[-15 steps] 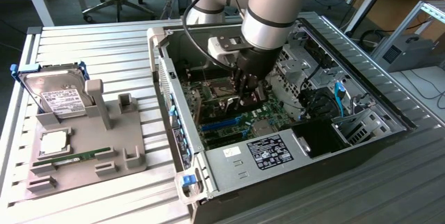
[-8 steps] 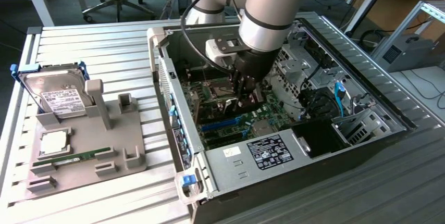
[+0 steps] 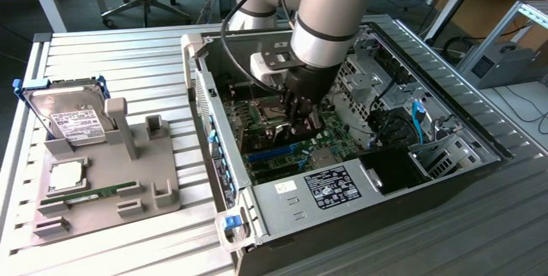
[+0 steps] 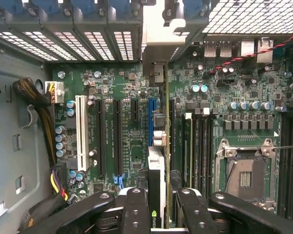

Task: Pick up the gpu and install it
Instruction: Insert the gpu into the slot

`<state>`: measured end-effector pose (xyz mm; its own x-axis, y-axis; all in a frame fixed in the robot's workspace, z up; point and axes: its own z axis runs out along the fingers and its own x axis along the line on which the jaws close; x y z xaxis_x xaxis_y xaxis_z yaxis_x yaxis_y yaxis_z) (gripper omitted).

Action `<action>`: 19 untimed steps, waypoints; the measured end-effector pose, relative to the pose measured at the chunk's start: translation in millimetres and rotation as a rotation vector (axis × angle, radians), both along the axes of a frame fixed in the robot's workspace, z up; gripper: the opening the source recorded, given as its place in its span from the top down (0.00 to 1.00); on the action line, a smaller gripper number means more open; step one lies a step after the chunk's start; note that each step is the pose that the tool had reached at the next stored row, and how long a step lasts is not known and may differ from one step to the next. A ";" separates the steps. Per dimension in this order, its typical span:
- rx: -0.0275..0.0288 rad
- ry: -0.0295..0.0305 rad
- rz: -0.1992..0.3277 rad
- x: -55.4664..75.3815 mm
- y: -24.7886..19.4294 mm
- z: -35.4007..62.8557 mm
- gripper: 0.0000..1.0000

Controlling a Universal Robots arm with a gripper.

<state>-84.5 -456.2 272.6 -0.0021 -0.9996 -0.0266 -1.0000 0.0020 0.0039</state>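
**Inspector:** Start with the big items.

**Assessor:** A slatted table (image 3: 128,58) carries an open computer case (image 3: 283,205) lying on its side, so the motherboard (image 4: 127,141) faces up and can be reached from above. The arm (image 3: 330,13) reaches down into it. On the exterior view's left, well apart from the case, a grey parts stand (image 3: 94,180) props the hard drive (image 3: 73,119) up and holds a green RAM stick (image 3: 99,194) upright on its long edge. I judge this to be staging that keeps each part at a fixed pick-up pose.

**Inspector:** The tool?

**Assessor:** The gripper (image 3: 298,110) hangs low inside the case, over the board's middle. In the wrist view its fingers (image 4: 136,209) are drawn in to a narrow gap on either side of the gpu (image 4: 156,170). They appear to clamp it, and nothing else is held.

**Inspector:** How does the card lie relative to the tool?

**Assessor:** It stands on edge between the fingers and runs straight out from them. Its grey bracket (image 4: 157,44) is at the far end, toward the case wall with the vented slot covers. The card runs along the blue expansion slot (image 4: 150,119) and partly covers it. I judge that it is held edge-down so its connector meets the slot squarely.

**Inspector:** Seated?

**Assessor:** I cannot tell, because the contact edge is hidden beneath the card.
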 end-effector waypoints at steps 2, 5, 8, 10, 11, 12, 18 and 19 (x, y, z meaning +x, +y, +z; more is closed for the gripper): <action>-0.0002 -0.0001 0.001 -0.3 0.0 -0.5 0.73; 0.0001 -0.0002 0.002 -0.6 -0.2 -0.8 0.73; 0.0001 -0.0003 0.004 -1.1 -0.5 -1.0 0.73; 0.0001 -0.0002 0.005 -1.7 -0.7 -1.0 0.73; 0.0001 -0.0002 0.005 -2.0 -0.9 -1.0 0.73; 0.0000 -0.0002 0.005 -2.7 -1.0 -1.0 0.73; 0.0001 -0.0003 0.007 -6.8 -1.4 -1.6 0.73; 0.0001 -0.0003 0.007 -7.2 -1.5 -1.6 0.73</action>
